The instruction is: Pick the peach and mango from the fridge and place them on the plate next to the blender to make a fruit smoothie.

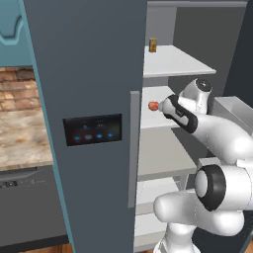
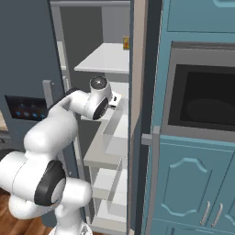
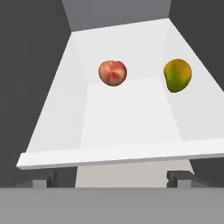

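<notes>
The fridge (image 1: 89, 74) stands with its inside showing white shelves. On the middle shelf (image 3: 131, 118) lies the reddish-orange peach (image 3: 113, 72), which also shows beside my hand as a small red-orange ball (image 1: 153, 105). The yellow-green mango (image 3: 177, 75) lies to the peach's right in the hand view, against the shelf's side. My gripper (image 3: 113, 180) is open, its fingertips (image 3: 43, 181) spread wide, just outside the shelf's front lip. It is level with the shelf, faces the peach, and holds nothing. The plate and the blender are out of view.
A small boxy yellow-brown container (image 1: 153, 45) sits on the upper shelf (image 1: 173, 62). The dark door panel with its bar handle (image 1: 134, 148) flanks the opening on the left. Teal cabinets with a built-in oven (image 2: 202, 101) stand to the right. A counter (image 1: 20, 138) lies at left.
</notes>
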Robot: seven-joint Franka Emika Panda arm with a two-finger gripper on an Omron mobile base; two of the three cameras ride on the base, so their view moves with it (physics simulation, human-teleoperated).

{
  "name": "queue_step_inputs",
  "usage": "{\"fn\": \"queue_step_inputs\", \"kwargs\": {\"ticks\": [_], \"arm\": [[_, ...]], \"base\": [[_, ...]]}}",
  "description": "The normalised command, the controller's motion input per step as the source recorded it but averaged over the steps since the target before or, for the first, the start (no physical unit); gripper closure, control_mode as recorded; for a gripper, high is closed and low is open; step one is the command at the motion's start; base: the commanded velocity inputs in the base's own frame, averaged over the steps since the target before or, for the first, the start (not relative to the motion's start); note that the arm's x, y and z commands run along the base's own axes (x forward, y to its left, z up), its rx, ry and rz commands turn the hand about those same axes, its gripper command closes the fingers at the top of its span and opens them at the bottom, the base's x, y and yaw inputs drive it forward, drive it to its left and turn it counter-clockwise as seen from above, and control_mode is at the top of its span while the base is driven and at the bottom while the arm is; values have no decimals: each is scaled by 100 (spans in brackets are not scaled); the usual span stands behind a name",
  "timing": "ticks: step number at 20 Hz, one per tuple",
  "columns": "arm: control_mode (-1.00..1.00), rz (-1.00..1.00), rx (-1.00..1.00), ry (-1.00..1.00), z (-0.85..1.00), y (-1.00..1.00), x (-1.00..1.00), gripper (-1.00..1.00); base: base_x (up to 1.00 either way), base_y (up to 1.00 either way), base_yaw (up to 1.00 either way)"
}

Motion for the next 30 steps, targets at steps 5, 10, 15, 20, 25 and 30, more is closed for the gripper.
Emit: {"fn": "queue_step_inputs", "kwargs": {"ticks": [5,10,15,20,25,30], "arm": [[-100,3,0,0,-9,2,38,-100],[-100,0,-1,0,-26,21,40,-100],[-100,0,0,0,-24,8,43,-100],[-100,0,0,0,-18,0,44,-100],[-100,0,0,0,-8,0,43,-100],[-100,0,0,0,-12,0,39,-100]], "base": [[0,0,0],[0,0,0],[0,0,0],[0,0,0],[0,0,0],[0,0,0]]}}
